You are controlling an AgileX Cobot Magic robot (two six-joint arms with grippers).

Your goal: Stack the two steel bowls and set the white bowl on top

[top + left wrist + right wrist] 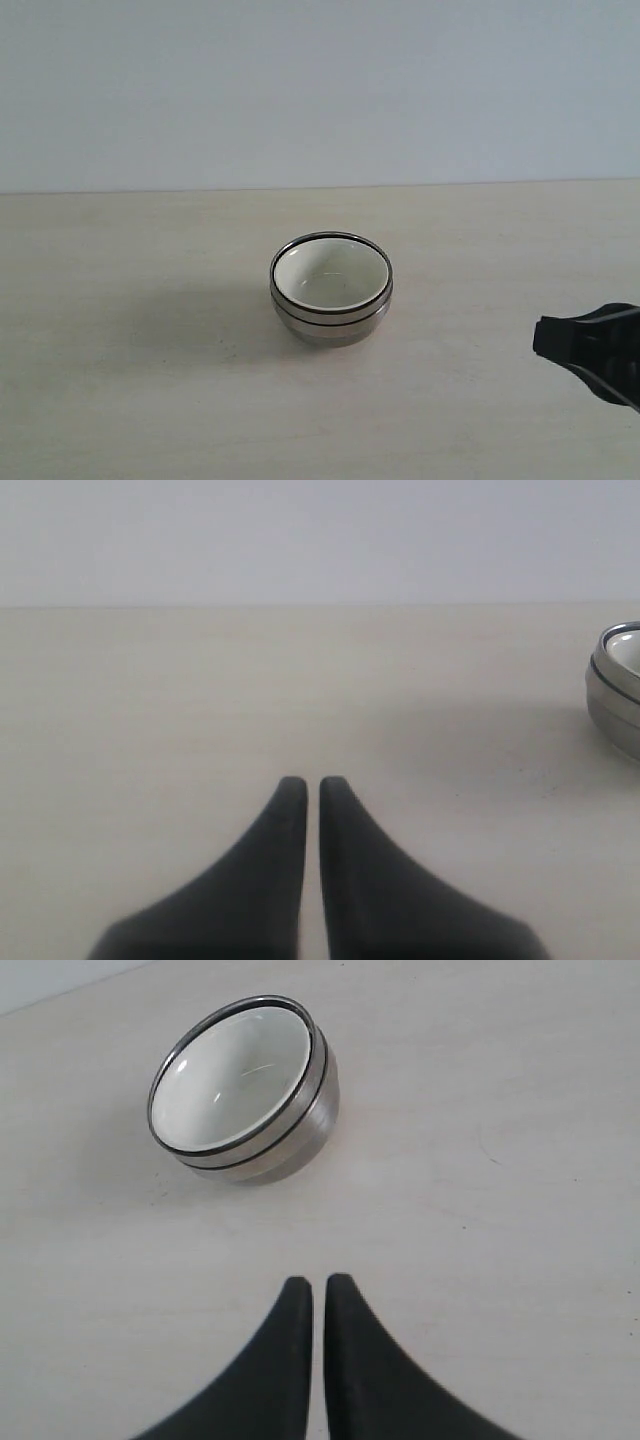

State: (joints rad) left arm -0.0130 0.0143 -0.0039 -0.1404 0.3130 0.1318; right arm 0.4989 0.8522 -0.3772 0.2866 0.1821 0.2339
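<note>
No readable writing or brand marks on anything in view. Steel bowls (331,318) sit nested as one stack near table centre, white bowl (331,275) seated inside on top, its cream interior showing; rims line up w/ thin dark gaps between them. Table (120,400) is pale, bare wood-look; its far edge runs straight along the wall at 12 o'clock. Right gripper (318,1285) has fingers pressed together, nothing between, parked at approx 4 o'clock from the stack, well apart from it. Left gripper (313,785) also has fingers together w/ only a sliver of gap, empty; stack edge visible off to its side. Wide bare tabletop all round the stack.
</note>
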